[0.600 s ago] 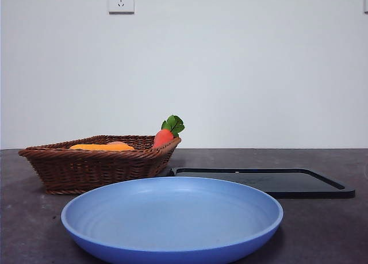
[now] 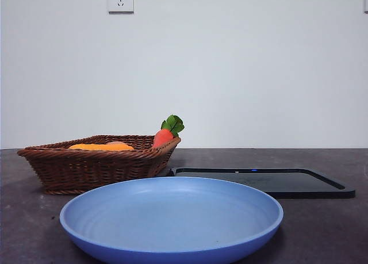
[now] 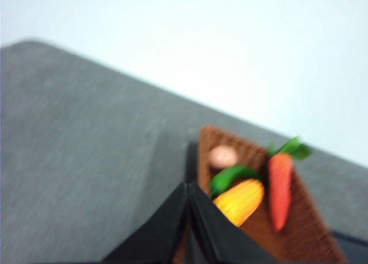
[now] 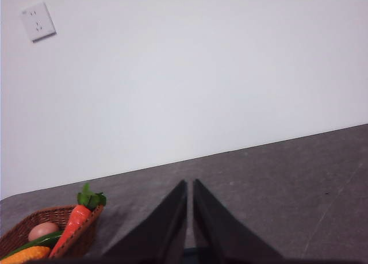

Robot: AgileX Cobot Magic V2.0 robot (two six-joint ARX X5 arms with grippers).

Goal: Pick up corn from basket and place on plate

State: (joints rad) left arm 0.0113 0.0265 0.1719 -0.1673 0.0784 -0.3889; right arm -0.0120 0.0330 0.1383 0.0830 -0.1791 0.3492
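The long orange-yellow bumpy toy corn (image 3: 240, 201) lies in the brown woven wicker basket (image 2: 98, 166), beside a red carrot (image 3: 280, 189); the round blue plastic plate (image 2: 172, 221) sits bare. The left gripper (image 3: 188, 186) hovers near with jaws pressed together and empty, as is the waiting right gripper (image 4: 190, 183); in this blurred view, descending without parting them would probably shove the corn against its neighbours or snag the carrot.

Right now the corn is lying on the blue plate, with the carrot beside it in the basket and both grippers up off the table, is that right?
Not quite. The plate holds nothing in the front view. The corn lies in the basket, beside the carrot, as the left wrist view shows. The left gripper and right gripper are indeed up off the table.
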